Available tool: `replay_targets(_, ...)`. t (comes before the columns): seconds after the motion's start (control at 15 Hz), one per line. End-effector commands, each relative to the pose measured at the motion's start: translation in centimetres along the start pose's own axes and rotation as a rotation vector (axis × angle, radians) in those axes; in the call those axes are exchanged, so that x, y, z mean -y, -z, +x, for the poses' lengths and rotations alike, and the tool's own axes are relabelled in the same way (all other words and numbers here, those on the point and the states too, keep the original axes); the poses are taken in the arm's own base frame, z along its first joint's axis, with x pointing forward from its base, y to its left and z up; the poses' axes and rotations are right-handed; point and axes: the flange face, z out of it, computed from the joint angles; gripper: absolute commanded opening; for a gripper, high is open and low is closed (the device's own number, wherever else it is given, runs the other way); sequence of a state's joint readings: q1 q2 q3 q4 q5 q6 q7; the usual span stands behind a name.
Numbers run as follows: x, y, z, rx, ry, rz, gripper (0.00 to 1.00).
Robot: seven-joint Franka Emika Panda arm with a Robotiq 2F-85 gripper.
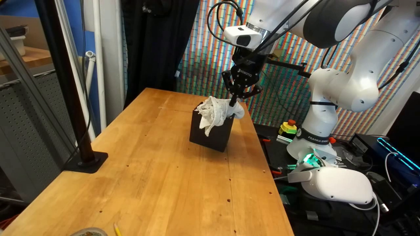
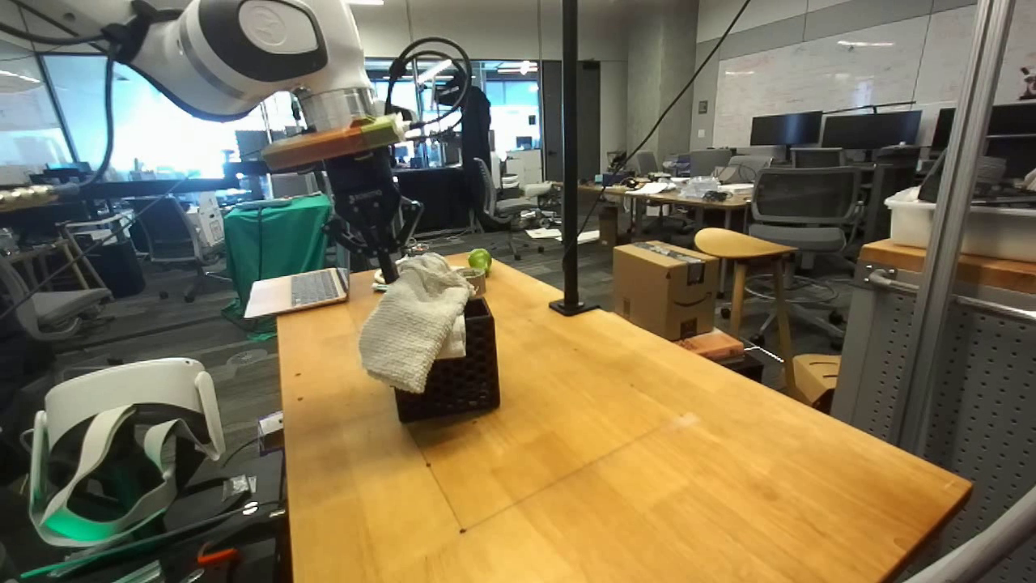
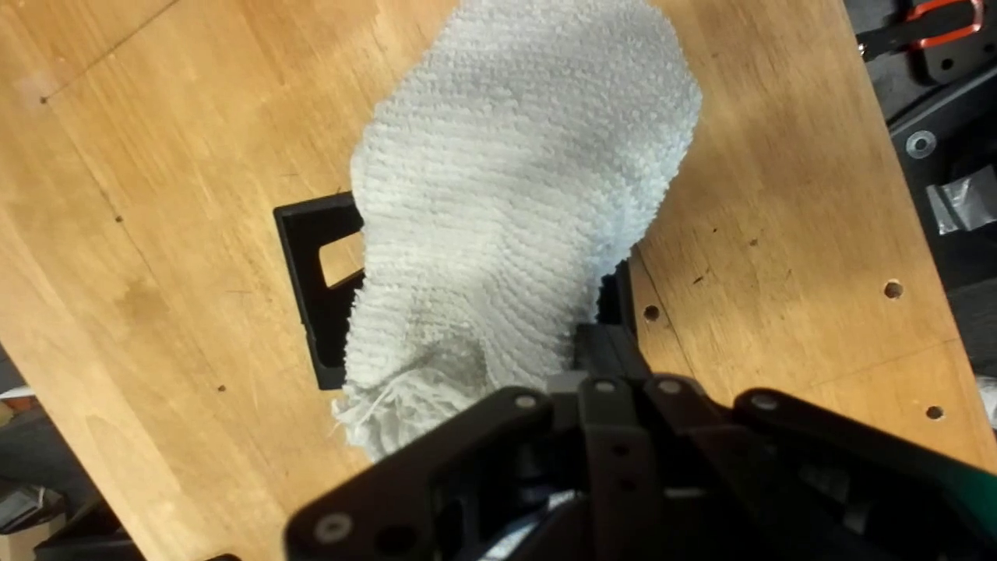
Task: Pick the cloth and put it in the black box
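The white textured cloth (image 1: 215, 113) lies draped over the open top of the black box (image 1: 210, 137) and hangs down outside its walls. In an exterior view the cloth (image 2: 413, 328) hangs low over one side of the box (image 2: 473, 372), which has perforated walls. In the wrist view the cloth (image 3: 506, 171) covers most of the opening; part of the box rim (image 3: 300, 288) shows. My gripper (image 1: 233, 101) is shut, its fingertips at the cloth's edge above the box rim. In the wrist view the fingertips (image 3: 611, 351) meet, with no cloth visible between them.
A black pole base (image 1: 87, 162) stands at the table edge. A laptop (image 2: 303, 290), a tape roll (image 2: 473, 279) and a green ball-like object (image 2: 480, 259) are beyond the box. A pencil (image 1: 117, 229) and a dish (image 1: 89, 232) lie at the far end.
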State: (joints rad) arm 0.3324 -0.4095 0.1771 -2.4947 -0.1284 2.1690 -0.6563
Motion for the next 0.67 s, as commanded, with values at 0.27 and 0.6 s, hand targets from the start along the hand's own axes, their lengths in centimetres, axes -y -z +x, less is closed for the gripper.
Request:
replay_targets(0.27, -1.6, -0.1, -0.7, 0.015, -0.009, -0.043, 0.0)
replay_targets(0.6, -2.7, -0.7, -1.1, 0.02, -0.001, -0.057, 0.0)
